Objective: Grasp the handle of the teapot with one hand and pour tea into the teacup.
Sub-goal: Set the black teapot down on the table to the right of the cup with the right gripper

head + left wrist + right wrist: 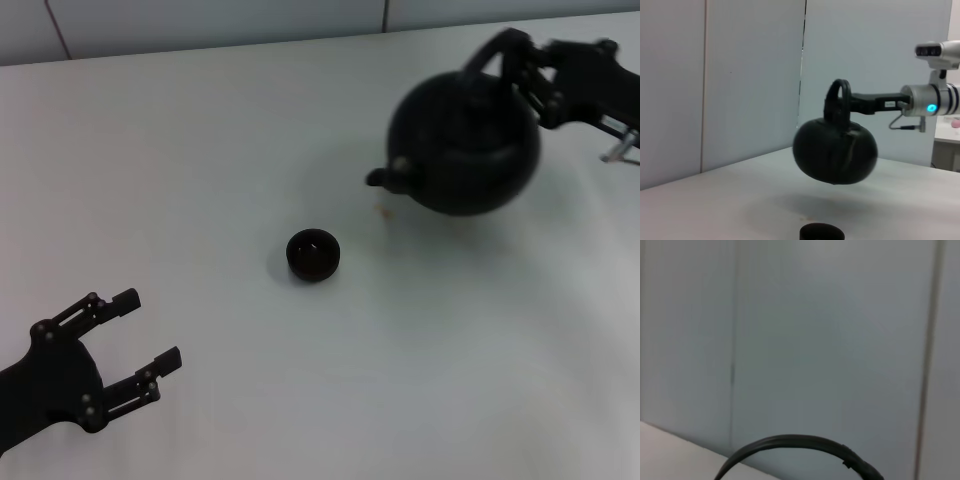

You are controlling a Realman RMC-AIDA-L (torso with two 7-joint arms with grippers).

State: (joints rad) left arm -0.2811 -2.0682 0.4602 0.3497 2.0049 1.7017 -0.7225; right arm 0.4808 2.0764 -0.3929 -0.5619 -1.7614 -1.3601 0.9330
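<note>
1. Overhead, from the head view: the right gripper (523, 72) is clamped on the handle (480, 55) of the teapot (465, 140), at the far right of the white table (200, 150). The pot appears lifted; its spout (385, 177) points toward the robot's left and slightly down. The teacup (313, 254) stands upright near the middle of the table, apart from the pot and nearer the robot than the spout. The left gripper (140, 330) rests at the near left corner with its fingers spread, holding nothing, well apart from the cup.

2. Left wrist view: the teapot (835, 152) hangs clear of the table (715, 200), with its shadow on the surface beneath it. The right gripper (847, 104) reaches in level from the side and pinches the handle (837, 97) at the arch. Only the rim of the teacup (822, 232) shows, at the frame's lower edge, nearer the camera than the pot.

3. Right wrist view: only an arc of the handle (790, 442) shows against a pale wall (815, 340). The gripper's own fingers, the pot body and the cup are out of sight.

4. Judgement on step: the grasp and lift look complete; the pot is now being set back down on the table.

5. Judgement on next move: the pot needs lowering onto the table at the right before the gripper lets go.
</note>
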